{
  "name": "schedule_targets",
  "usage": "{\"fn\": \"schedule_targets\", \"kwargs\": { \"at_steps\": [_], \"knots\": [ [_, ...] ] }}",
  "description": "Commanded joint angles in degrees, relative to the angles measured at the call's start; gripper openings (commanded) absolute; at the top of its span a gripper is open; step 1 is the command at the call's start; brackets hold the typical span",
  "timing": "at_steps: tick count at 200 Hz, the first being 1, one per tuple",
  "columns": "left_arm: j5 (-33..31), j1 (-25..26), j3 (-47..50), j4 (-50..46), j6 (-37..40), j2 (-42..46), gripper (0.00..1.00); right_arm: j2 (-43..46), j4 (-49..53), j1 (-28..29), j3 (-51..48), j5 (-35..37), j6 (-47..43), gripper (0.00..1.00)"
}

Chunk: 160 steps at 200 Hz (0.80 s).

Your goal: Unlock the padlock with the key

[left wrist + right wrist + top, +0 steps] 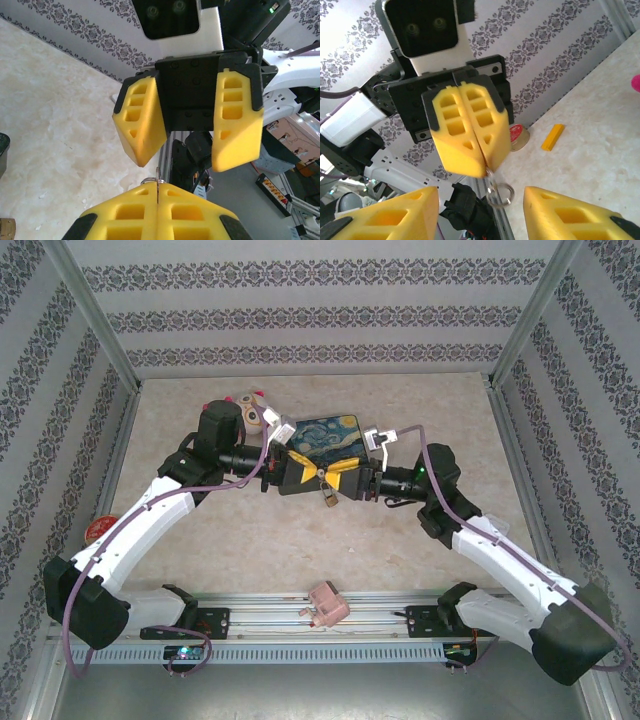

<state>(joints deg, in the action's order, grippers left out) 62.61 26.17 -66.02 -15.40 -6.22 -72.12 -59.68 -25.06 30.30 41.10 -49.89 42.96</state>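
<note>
My left gripper [316,471] and right gripper [340,480] meet tip to tip above the table's middle. The left gripper [158,192] is shut on the key [158,176], a thin metal sliver sticking out between the yellow fingers with a small split ring beside it. In the right wrist view the key [491,175] and its ring [500,194] hang from the closed left fingers [465,135]. The right gripper [480,197] stands open around them, touching nothing. A small brass-coloured padlock [328,497] sits just in front of the fingertips in the top view.
A painted tin box [325,433] lies right behind the grippers, with an owl toy [251,410] to its left. A pink blocky object [326,602] rests on the front rail. A roll of tape with a red label [520,136] and a yellow block [553,137] lie at the left side.
</note>
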Motion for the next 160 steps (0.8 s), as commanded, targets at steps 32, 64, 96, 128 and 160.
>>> {"fn": "schedule_targets", "kwargs": {
  "at_steps": [32,64,96,128,160],
  "knots": [
    [0.8,0.0,-1.0,-1.3,1.1,0.2,0.00,-3.1,-1.6,1.0,3.7,-2.9,-1.4,0.43],
    [0.2,-0.1,-1.1,-1.0,0.9,0.2,0.00,-3.7,-1.6,1.1,3.7,-3.0,-1.4,0.39],
    [-0.4,0.0,-1.2,-0.7,0.9,0.2,0.00,-3.8,-1.6,1.0,3.7,-3.3,-1.4,0.37],
    [-0.6,0.0,-1.2,-0.4,0.5,0.0,0.00,-4.1,-1.6,1.1,3.7,-3.7,-1.2,0.34],
    [-0.9,0.0,-1.2,-0.2,0.1,-0.2,0.00,-4.2,-1.6,1.2,3.7,-3.9,-1.1,0.32]
  ]
}}
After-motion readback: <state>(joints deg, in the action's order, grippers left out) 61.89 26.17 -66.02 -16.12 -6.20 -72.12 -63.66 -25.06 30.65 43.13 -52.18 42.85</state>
